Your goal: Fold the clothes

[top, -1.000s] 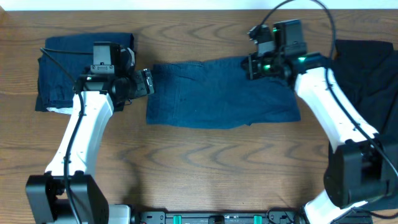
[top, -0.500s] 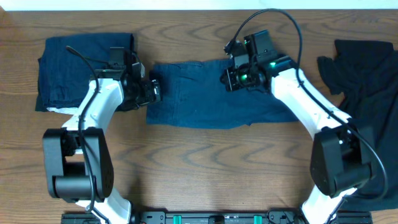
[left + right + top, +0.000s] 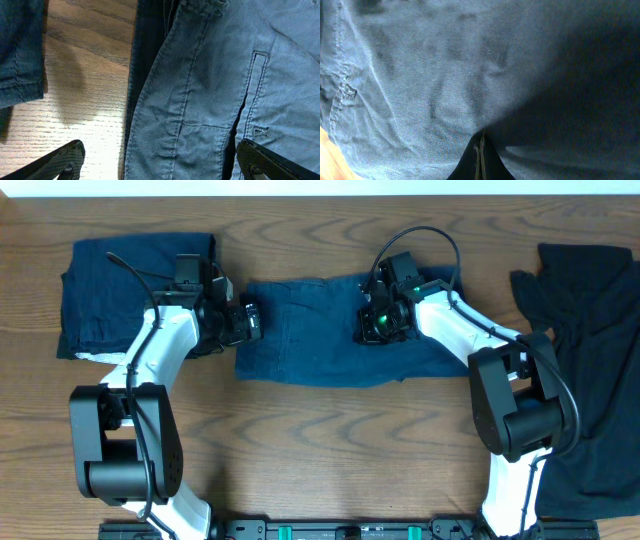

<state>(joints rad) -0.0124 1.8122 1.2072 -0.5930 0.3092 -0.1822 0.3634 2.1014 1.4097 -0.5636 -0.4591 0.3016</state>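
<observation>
A folded navy denim garment (image 3: 320, 340) with stitched seams lies in the middle of the table. My left gripper (image 3: 251, 323) hovers at its left edge, open. In the left wrist view the fingers (image 3: 65, 159) straddle the denim hem (image 3: 200, 100) and a strip of wood, with my left gripper (image 3: 160, 167) wide apart. My right gripper (image 3: 372, 326) is down on the garment's upper middle, shut. In the right wrist view my right gripper (image 3: 480, 157) rests its closed tips on the fabric (image 3: 435, 75), with nothing seen between them.
A folded dark navy pile (image 3: 110, 290) sits at the back left; its edge (image 3: 20, 50) shows in the left wrist view. A black garment (image 3: 590, 340) sprawls along the right side. Bare wooden table (image 3: 330, 440) runs in front of the denim.
My right gripper came down from above the garment onto its upper middle, staying shut. My left gripper came down at the left hem and opened wider.
</observation>
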